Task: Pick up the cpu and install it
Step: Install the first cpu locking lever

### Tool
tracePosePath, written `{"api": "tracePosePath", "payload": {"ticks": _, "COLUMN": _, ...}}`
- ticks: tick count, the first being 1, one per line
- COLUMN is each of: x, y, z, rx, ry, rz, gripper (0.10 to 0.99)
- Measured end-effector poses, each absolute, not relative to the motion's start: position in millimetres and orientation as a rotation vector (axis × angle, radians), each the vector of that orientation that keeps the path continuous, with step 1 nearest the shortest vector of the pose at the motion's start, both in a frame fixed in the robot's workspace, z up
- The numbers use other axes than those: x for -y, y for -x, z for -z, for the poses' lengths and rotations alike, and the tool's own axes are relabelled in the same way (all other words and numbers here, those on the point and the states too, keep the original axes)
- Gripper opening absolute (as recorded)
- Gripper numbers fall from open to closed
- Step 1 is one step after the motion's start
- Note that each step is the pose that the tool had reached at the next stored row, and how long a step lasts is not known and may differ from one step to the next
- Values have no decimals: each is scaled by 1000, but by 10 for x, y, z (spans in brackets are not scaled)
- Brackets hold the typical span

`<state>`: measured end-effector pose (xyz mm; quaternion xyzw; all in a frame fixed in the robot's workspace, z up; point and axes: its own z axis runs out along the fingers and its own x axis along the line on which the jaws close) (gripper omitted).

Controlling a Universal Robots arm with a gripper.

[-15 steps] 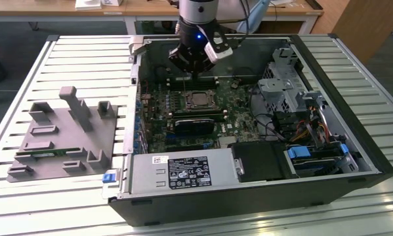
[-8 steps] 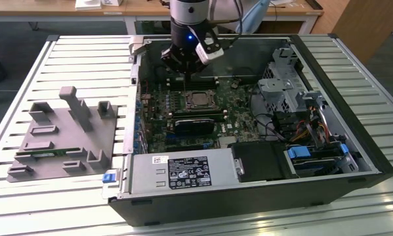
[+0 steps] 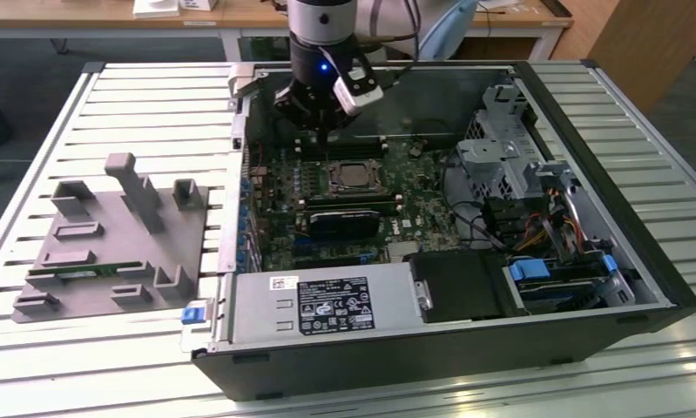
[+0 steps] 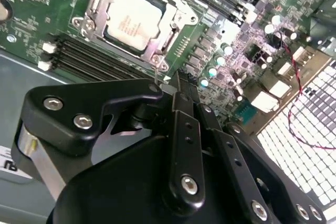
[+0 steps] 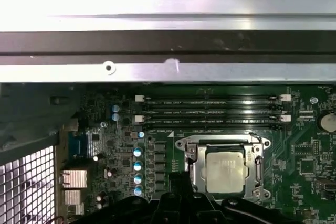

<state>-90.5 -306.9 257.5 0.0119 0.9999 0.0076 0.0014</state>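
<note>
The cpu is seated in the motherboard socket. The gripper is held above the board beside it, fingers closed together, nothing grasped.

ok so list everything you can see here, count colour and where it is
cpu: one, silver top, seated in its metal socket frame on the motherboard, seen in both wrist views
motherboard: one, green, flat inside the case
memory slots: several, black, empty, beside the socket
computer case: one, black and grey, open, lying on the table
power supply: one, silver with a label, along the case's near edge in the exterior view
drive cage: one, grey metal, at the exterior view's right
parts holder: one, grey, on the table at the exterior view's left
table: one, silver slatted
gripper: one, black, above the board near the socket, holding nothing
</note>
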Motion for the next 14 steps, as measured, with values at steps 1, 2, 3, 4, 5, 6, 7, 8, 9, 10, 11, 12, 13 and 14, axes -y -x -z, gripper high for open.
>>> {"api": "tracePosePath", "payload": {"ticks": 1, "x": 3060, "y": 917, "z": -2574, "rx": -3139, "ry": -37, "rz": -24, "gripper": 106}}
{"api": "tracePosePath", "payload": {"ticks": 2, "x": 3048, "y": 928, "z": -2572, "rx": -3139, "ry": -37, "rz": -24, "gripper": 106}}
{"api": "tracePosePath", "payload": {"ticks": 3, "x": 3032, "y": 936, "z": -2572, "rx": -3139, "ry": -37, "rz": -24, "gripper": 106}}
{"api": "tracePosePath", "payload": {"ticks": 4, "x": 3017, "y": 939, "z": -2570, "rx": -3139, "ry": -37, "rz": -24, "gripper": 106}}
{"api": "tracePosePath", "payload": {"ticks": 5, "x": 3000, "y": 940, "z": -2568, "rx": -3138, "ry": -37, "rz": -24, "gripper": 106}}
{"api": "tracePosePath", "payload": {"ticks": 6, "x": 2981, "y": 941, "z": -2567, "rx": -3138, "ry": -37, "rz": -24, "gripper": 106}}
{"api": "tracePosePath", "payload": {"ticks": 7, "x": 2960, "y": 941, "z": -2566, "rx": -3138, "ry": -37, "rz": -24, "gripper": 106}}
{"api": "tracePosePath", "payload": {"ticks": 8, "x": 2939, "y": 942, "z": -2565, "rx": -3139, "ry": -37, "rz": -24, "gripper": 106}}
{"api": "tracePosePath", "payload": {"ticks": 9, "x": 2920, "y": 943, "z": -2564, "rx": -3139, "ry": -37, "rz": -24, "gripper": 106}}
{"api": "tracePosePath", "payload": {"ticks": 10, "x": 2906, "y": 946, "z": -2562, "rx": -3139, "ry": -37, "rz": -24, "gripper": 106}}
{"api": "tracePosePath", "payload": {"ticks": 11, "x": 2891, "y": 948, "z": -2560, "rx": -3138, "ry": -37, "rz": -24, "gripper": 106}}
{"api": "tracePosePath", "payload": {"ticks": 12, "x": 2876, "y": 949, "z": -2559, "rx": -3139, "ry": -37, "rz": -24, "gripper": 106}}
{"api": "tracePosePath", "payload": {"ticks": 13, "x": 2863, "y": 949, "z": -2557, "rx": -3139, "ry": -37, "rz": -24, "gripper": 106}}
{"api": "tracePosePath", "payload": {"ticks": 14, "x": 2854, "y": 949, "z": -2555, "rx": -3139, "ry": -37, "rz": -24, "gripper": 106}}
